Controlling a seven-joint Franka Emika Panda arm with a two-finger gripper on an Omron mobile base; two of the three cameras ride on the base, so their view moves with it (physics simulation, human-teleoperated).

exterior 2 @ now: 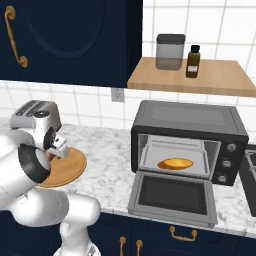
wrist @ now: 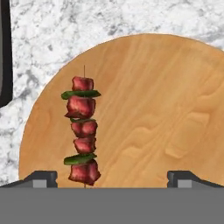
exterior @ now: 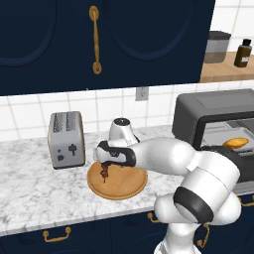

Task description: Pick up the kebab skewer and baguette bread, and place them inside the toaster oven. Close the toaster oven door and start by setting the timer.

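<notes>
I am hovering the gripper (wrist: 111,177) with its fingers spread wide and empty above the round wooden board (wrist: 153,109), which is sitting on the marble counter (exterior: 30,188) just beside the silver toaster (exterior: 66,139). The kebab skewer (wrist: 82,130) is lying flat on that board, toward its toaster-side edge. The baguette bread (exterior 2: 175,163) is already resting on the rack inside the toaster oven (exterior 2: 187,142), well apart from the board, with the toaster oven door (exterior 2: 173,197) hanging open. I am judging the skewer light, thin and stiff, its chunks slippery; I would pinch across the middle chunks, not the bare stick
</notes>
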